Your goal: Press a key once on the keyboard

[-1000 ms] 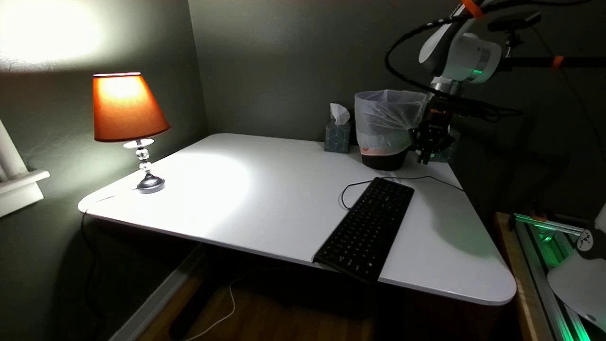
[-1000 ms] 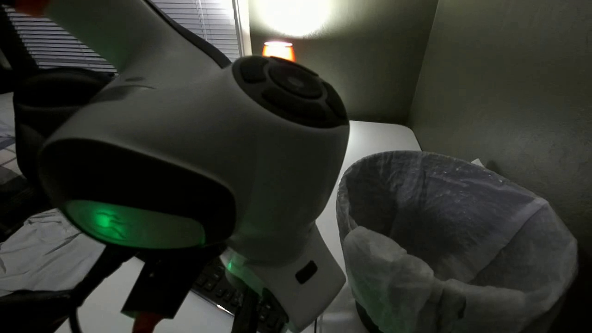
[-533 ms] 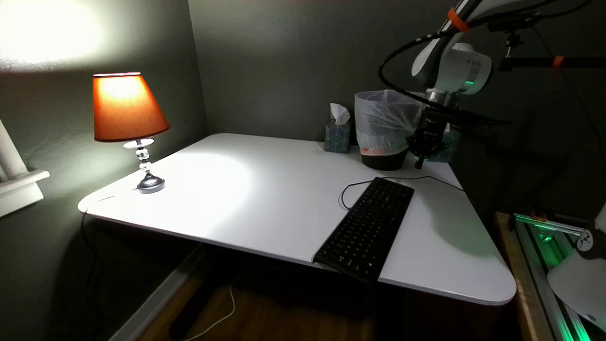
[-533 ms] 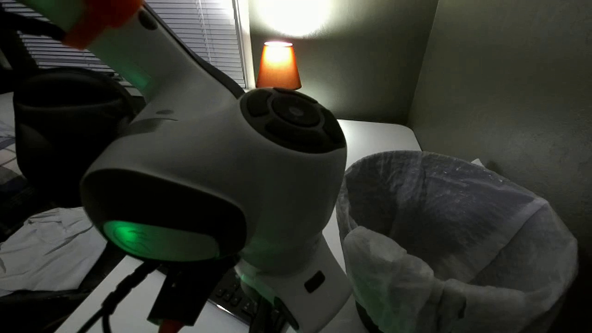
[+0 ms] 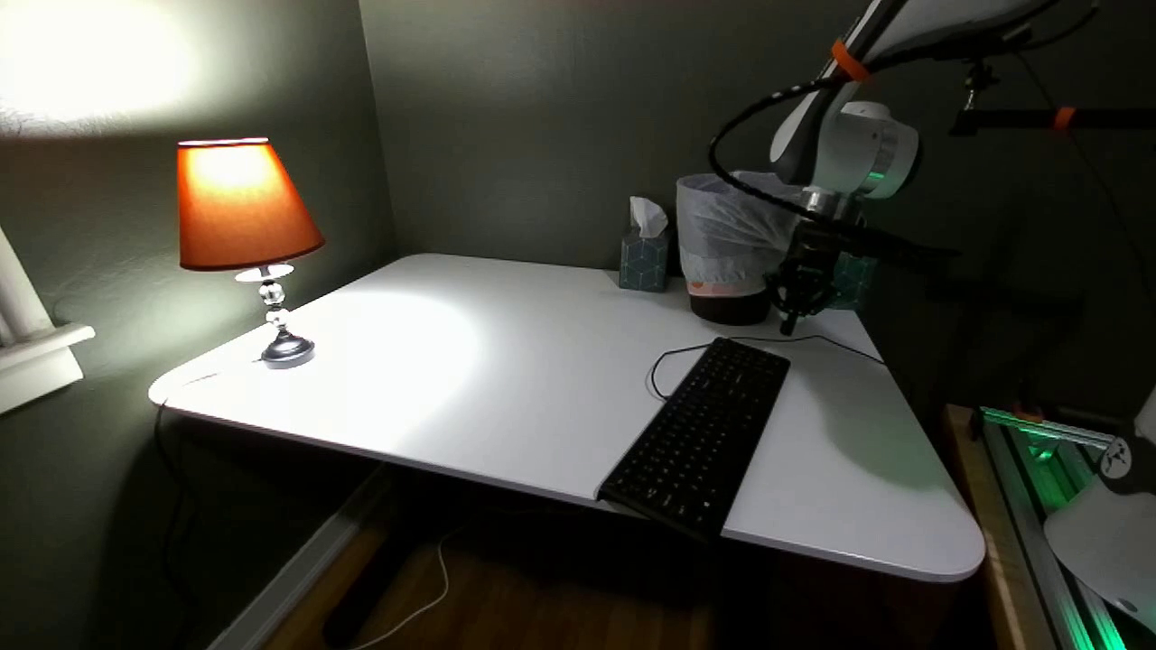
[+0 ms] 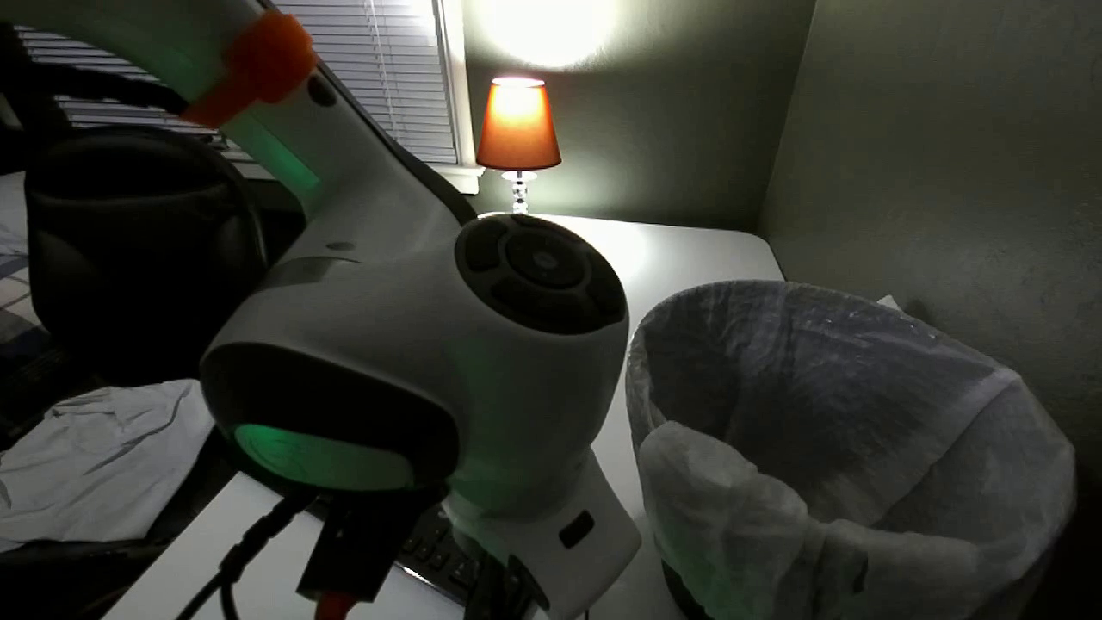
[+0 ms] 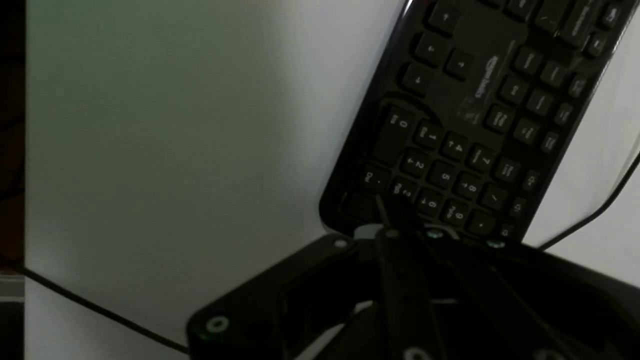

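"So, jaw state, and where is the keyboard (image 5: 700, 438)?"

"Jaws pressed together, nothing seen between them. The keyboard lies aslant on the white desk (image 5: 524, 397), one end jutting past its edge, the number pad (image 7: 444, 175) end nearest me. In the wrist view my fingertips (image 7: 402, 212) mask some corner keys (image 7: 361, 206). In an exterior view my gripper (image 5: 788, 325) hangs just past that end, a gap showing; I judge no contact."

"Why pressed together?"

"Judgement: joined tips make one narrow poker, better for a single key than two spread fingers. This end of the board has desk beneath it, so a push here should tilt it less than one out at the overhang. Step in hand, I'd say: approach. Target key: not readable."

"Materials?"

"Keys: dark, low, squarish caps, rounded corners, pale legends; the zero key (image 7: 391, 137) is longer. The thin, dark cable (image 7: 595, 216) curves slack on the smooth desk. Behind, the waste bin (image 5: 727, 309): dark base under a crinkled, translucent liner (image 5: 722, 226)."
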Controlling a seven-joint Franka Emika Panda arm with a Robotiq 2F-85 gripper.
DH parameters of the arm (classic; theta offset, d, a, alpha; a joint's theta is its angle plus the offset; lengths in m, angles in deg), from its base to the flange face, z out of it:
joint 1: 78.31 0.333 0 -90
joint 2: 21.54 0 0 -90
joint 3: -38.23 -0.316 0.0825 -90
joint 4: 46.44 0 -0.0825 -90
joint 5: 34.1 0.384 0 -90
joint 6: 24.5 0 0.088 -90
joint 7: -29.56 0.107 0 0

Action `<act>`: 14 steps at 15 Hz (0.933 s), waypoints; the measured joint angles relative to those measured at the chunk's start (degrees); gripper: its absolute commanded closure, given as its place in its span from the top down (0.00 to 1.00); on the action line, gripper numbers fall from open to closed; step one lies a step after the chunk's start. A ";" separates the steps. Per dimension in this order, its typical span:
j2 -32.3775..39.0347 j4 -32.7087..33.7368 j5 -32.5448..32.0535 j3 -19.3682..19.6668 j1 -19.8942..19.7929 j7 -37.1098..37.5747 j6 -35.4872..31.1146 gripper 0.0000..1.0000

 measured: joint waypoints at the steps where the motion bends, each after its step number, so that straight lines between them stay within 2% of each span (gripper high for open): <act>1: 0.56 0.29 0.32 -0.33 -0.04 -0.14 0.00 0.00; 14: 6.09 3.71 0.79 -2.07 -1.61 -0.19 -0.01 0.00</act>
